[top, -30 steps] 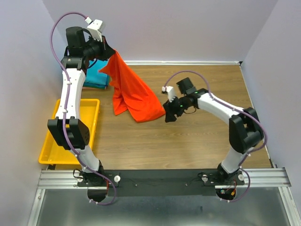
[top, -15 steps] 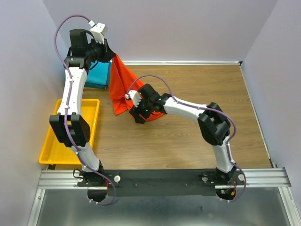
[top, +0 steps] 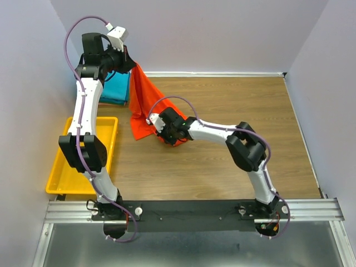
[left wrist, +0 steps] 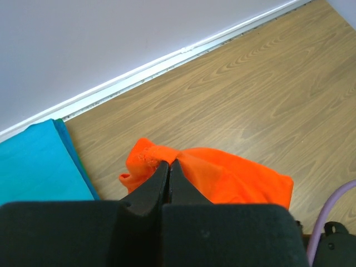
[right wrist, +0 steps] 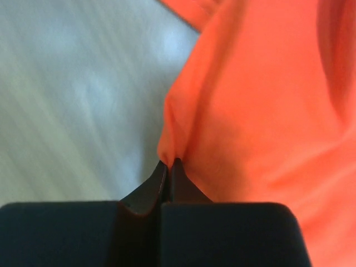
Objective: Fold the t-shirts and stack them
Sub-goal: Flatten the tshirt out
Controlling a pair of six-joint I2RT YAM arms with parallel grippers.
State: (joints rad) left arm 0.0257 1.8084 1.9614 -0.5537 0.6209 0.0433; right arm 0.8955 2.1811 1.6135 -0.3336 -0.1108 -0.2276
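My left fingers (left wrist: 165, 172) pinch the orange shirt (top: 146, 105) by its top, the cloth hanging below them toward the desk (top: 222, 167). My right fingers (right wrist: 165, 175) are clamped on a fold low on the cloth.

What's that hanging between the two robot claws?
The orange-red t-shirt: the left gripper pinches its top, held high, and the right gripper pinches a fold lower down. The top view shows the whole span.
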